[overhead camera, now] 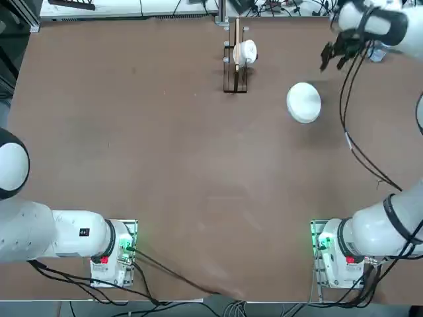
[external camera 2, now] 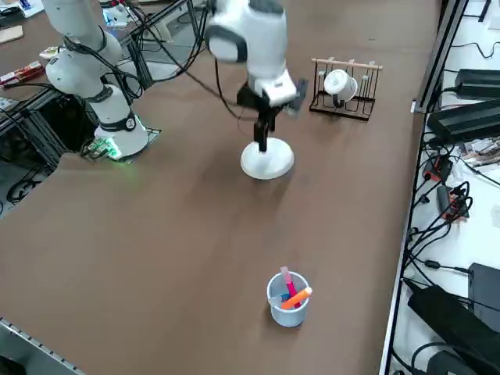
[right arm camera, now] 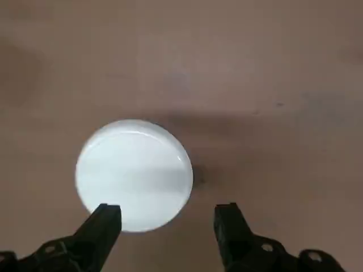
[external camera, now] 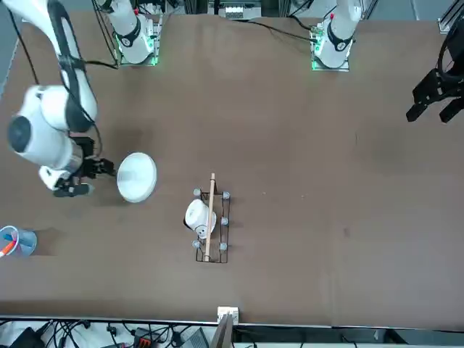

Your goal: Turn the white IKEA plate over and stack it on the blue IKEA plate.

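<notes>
Hovering beside the white plate (overhead camera: 304, 102) on the counter (overhead camera: 165, 165), the right gripper (right arm camera: 167, 218) has its jaws spread, empty. No blue plate shows; approaching the rim squarely seems wise.

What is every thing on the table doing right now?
white plate: flat on the table, nothing holding it.
right gripper: open, above the plate, empty.
mug: hanging on the rack.
blue cup: upright, pens inside.
</notes>
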`<action>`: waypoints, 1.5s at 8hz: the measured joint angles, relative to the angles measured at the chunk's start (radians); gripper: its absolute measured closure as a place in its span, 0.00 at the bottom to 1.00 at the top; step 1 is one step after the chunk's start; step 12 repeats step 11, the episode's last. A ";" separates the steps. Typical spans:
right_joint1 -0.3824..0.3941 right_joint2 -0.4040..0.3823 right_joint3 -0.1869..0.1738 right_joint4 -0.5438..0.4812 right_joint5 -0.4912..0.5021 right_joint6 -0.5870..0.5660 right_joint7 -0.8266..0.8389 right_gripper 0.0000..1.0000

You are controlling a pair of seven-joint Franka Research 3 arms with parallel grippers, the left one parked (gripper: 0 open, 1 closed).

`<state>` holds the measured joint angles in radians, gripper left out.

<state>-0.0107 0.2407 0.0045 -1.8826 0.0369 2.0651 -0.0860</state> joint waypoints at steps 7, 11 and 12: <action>-0.001 -0.060 0.007 0.495 0.000 -0.639 0.105 0.00; -0.001 -0.036 0.007 0.518 0.000 -0.640 0.107 0.00; -0.001 -0.036 0.007 0.518 0.000 -0.640 0.107 0.00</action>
